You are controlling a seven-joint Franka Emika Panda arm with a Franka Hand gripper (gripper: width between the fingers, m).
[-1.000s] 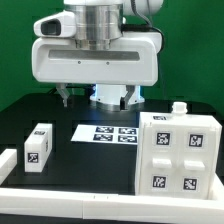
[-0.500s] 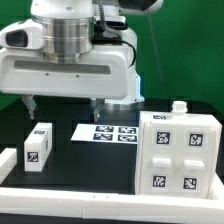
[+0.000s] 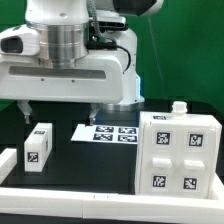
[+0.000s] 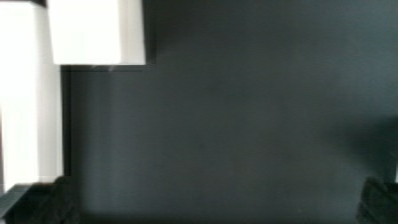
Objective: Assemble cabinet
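The cabinet [image 3: 180, 152] stands at the lower right of the exterior view, resting on the black counter [image 3: 80, 170], with its right side running to the frame's edge. It is well apart from the tool [image 3: 60, 108], which hangs at centre left under the arm's big white housing. The tool's two dark fingers are spread wide apart with nothing between them.

The cabinet's broad face, with square tags and two jutting handles, is turned toward the camera. A small white nub [image 3: 178, 107] sits on its top edge. The face looks close to square, so I cannot name a long axis with confidence (its depth is hidden from here). It appears upright and level.

Judging by its look, the body is hard moulded plastic: stiff, smooth and somewhat slippery, probably light for its bulk. It seems too wide to span across the whole face. A better hold would likely be across a thin wall or the top rim, or it could be nudged along the counter.

The marker board [image 3: 110, 132] lies flat between the tool and the cabinet. A small tagged white block [image 3: 38, 146] stands at the lower left. The wrist view shows mostly bare counter and a white piece [image 4: 98, 30] I cannot identify.
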